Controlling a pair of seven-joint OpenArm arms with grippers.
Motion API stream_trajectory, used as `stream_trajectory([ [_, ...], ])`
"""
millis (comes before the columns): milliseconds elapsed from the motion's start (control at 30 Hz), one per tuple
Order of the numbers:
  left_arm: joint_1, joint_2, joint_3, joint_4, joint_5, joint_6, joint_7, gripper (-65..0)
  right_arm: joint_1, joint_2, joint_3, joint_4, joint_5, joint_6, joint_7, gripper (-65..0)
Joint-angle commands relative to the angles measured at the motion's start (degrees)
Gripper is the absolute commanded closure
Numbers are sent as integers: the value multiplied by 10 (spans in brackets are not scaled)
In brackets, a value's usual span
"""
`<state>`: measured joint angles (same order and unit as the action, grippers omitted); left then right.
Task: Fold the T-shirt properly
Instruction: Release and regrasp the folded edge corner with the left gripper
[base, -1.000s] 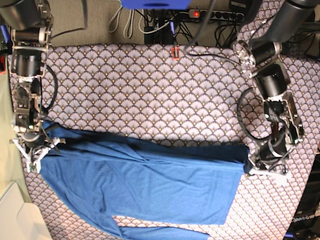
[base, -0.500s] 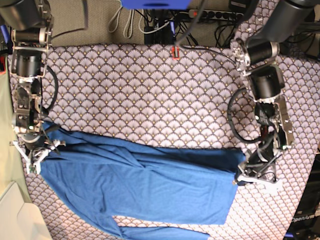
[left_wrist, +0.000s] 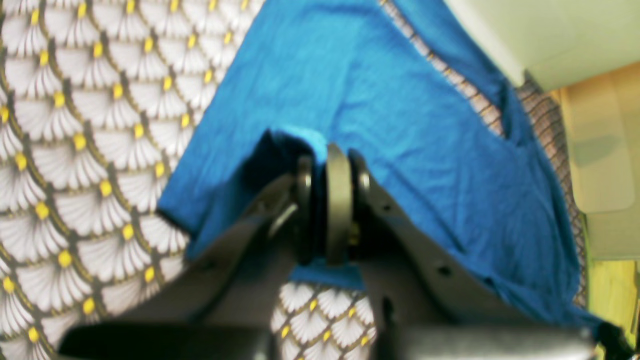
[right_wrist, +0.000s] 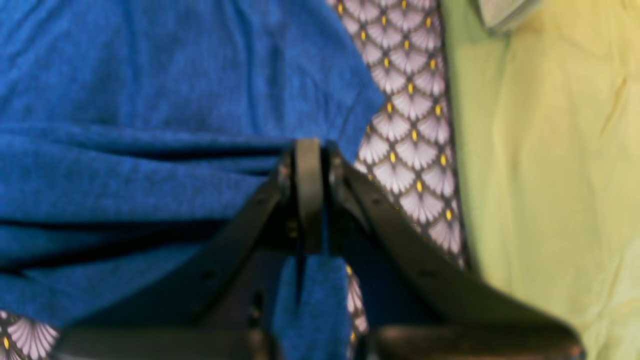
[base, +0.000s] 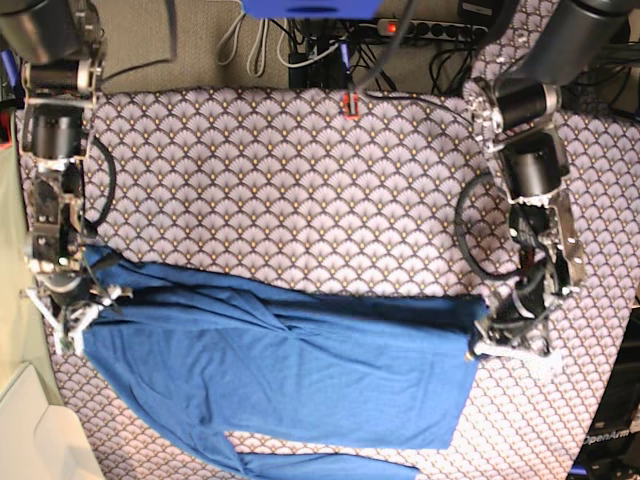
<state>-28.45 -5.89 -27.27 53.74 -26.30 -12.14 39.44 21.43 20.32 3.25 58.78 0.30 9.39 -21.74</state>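
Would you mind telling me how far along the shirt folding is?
Early. Done: one long edge of the shirt is doubled over along its length. In hand: the left claw and right claw are each shut on an end of that fold. Left: a sleeve trails at the bottom, and the body lies long.

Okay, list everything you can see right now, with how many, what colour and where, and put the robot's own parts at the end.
Shirt: one, royal blue, spread across the near half of the table, a fold along its far edge.
Tablecloth: one, grey-lilac fan pattern with yellow dots, covering the table.
Power strip: one, dark with a red switch, on the floor beyond the table.
Cables: several, pale and black, on the floor beside the strip.
Left hand: one, black and silver, at the base view's right, shut on the shirt's edge.
Right hand: one, black and silver, at the base view's left, shut on the shirt's other end.
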Motion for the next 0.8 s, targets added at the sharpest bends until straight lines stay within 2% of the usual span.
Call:
stream_trajectory([
  [0, -24, -6, 1, 3, -9, -7, -10, -6, 21, 8, -8, 2, 1, -1, 15, 0],
  [100, -36, -13, 1, -24, -9, -9, -11, -41, 34, 9, -22, -20, 1, -1, 15, 0],
  [267, -49, -19, 1, -43, -9, -7, -51, -179, 54, 10, -23, -56, 1, -1, 15, 0],
  [467, -50, -19, 1, -43, -9, -10, -71, -202, 60, 12, -21, -56, 0, -1, 15, 0],
  [533, -50, -18, 1, -44, -9, -7, -74, -230, 60, 12, -21, -56, 0, -2, 14, -2],
  [767, -47, -22, 1, -39, -13, -12, -69, -387, 59, 22, -20, -54, 0, -3, 9, -147],
])
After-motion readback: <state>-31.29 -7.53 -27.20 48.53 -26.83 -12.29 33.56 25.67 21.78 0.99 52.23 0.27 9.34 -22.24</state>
